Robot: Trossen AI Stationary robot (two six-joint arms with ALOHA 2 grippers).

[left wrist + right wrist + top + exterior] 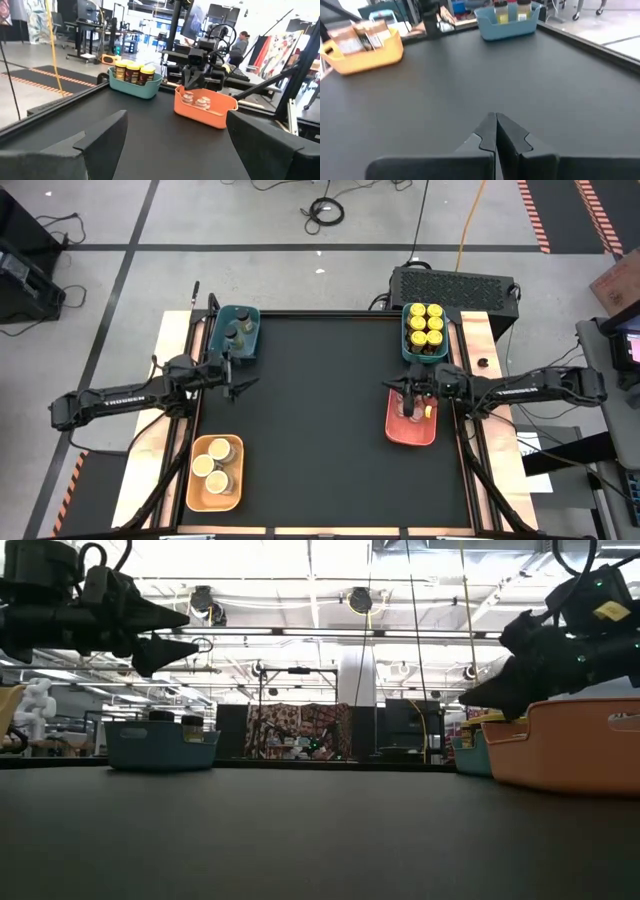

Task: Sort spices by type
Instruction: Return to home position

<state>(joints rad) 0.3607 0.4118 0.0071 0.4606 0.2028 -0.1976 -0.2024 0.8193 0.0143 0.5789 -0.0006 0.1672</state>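
The spice jars stand in four trays. Dark-lidded jars are in a teal tray (237, 330) at the far left. Yellow-lidded jars (424, 322) are in a teal tray (405, 340) at the far right. Tan-lidded jars (215, 460) are in an orange tray (200, 495) at the near left. Tiny pinkish-lidded jars (196, 100) are in a red-orange tray (411, 432) at the right. My left gripper (246, 388) hangs open and empty above the table, near the dark-lidded tray. My right gripper (392, 389) is shut and empty, raised at the red-orange tray's left rim.
The black tabletop (320, 430) lies bare between the four trays. A raised frame edges the table (470, 470). In the left wrist view a person (242, 42) stands in the room beyond the table.
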